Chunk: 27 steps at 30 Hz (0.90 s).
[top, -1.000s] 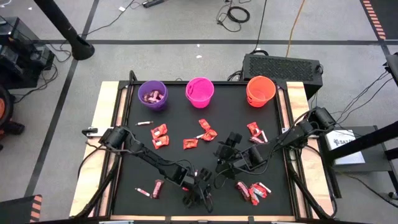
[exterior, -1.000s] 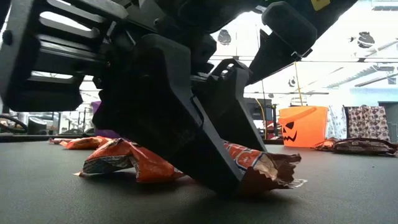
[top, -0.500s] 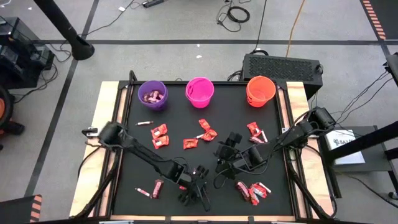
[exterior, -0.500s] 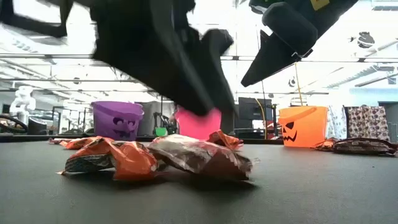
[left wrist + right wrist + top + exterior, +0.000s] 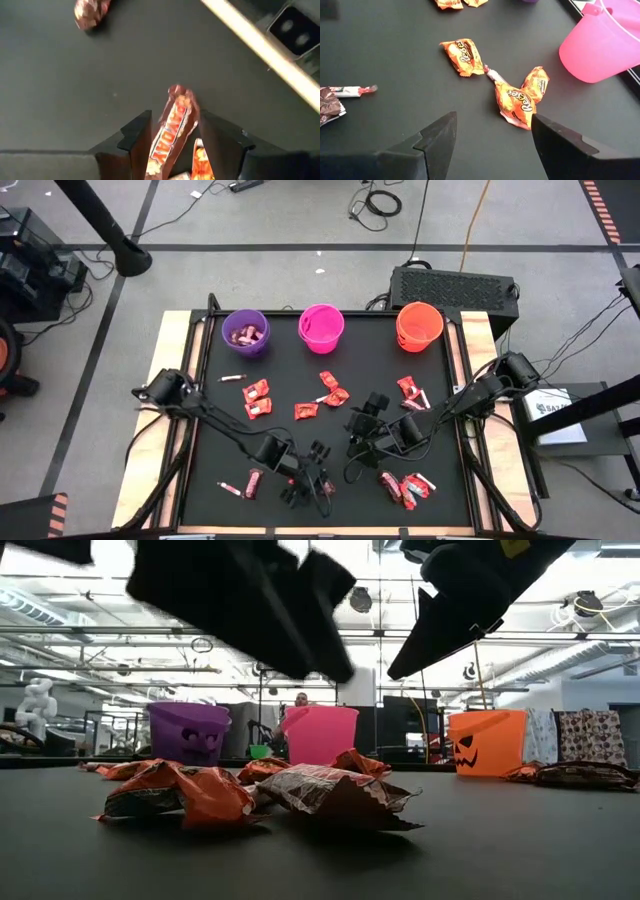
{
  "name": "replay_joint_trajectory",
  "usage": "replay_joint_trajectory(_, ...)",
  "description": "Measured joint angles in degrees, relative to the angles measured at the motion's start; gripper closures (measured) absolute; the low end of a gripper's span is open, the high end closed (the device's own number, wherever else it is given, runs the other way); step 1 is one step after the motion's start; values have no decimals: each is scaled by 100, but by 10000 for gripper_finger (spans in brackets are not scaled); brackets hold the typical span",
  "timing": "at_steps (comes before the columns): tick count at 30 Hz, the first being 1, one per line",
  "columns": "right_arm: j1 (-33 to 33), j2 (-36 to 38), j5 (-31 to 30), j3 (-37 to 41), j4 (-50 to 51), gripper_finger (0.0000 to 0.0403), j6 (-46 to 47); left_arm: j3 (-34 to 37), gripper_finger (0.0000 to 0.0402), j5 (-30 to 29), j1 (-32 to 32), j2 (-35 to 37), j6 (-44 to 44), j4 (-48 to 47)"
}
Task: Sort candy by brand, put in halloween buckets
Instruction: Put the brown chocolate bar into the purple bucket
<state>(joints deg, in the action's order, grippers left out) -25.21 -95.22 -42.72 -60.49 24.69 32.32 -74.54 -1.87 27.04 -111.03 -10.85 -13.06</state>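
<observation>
Bench (image 5: 215, 435): you have a black mat with wooden side strips; the three buckets line its far edge.
Buckets: you see the purple bucket (image 5: 245, 332) with dark-wrapped candy inside, the pink bucket (image 5: 321, 327) beside it in the middle, and the orange bucket (image 5: 419, 326) last in the row.
Left tool (image 5: 312, 480): it sits well on the near side of the pink bucket, close to the bench's front edge. Your left wrist view shows its fingers (image 5: 137, 142) open above a maroon candy bar (image 5: 172, 130), lying on the mat.
Right tool (image 5: 365, 420): it hovers between the pink bucket and the front edge, jaws spread wide and holding nothing, with orange wrappers (image 5: 520, 102) on the mat beyond it.
Loose candy: orange pieces (image 5: 256, 398) lie on the mat on the near side of the purple and pink buckets; a mixed heap (image 5: 408, 485) lies far from the orange bucket near the front edge; a maroon piece (image 5: 253, 480) lies just beside the left tool.
</observation>
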Motion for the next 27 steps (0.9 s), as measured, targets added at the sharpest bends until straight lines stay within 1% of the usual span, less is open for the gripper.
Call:
replay_joint_trajectory(3, 0, 0, 2, 0, 0, 156, -2, 6, 233, 8, 25, -221, -165, 414)
replay_joint_trajectory(6, 0, 0, 0, -2, -6, 156, -4, 4, 233, 140, 92, -500, -585, 816)
replay_joint_trajectory(9, -2, 0, 0, 0, -2, 156, -4, 7, 233, 177, 133, -779, -924, 901)
replay_joint_trajectory(15, 0, 0, -2, 0, -2, 156, -17, -5, 233, 175, 115, -1033, -955, 1225)
replay_joint_trajectory(22, 0, 0, -2, 0, -2, 156, -11, -7, 235, 166, 88, -1039, -940, 1233)
replay_joint_trajectory(25, 0, 0, -2, 0, -2, 156, -7, -7, 250, 166, 84, -1039, -917, 1231)
replay_joint_trajectory(27, 0, 0, -2, 0, -2, 156, -2, -7, 270, 161, 77, -1039, -915, 1234)
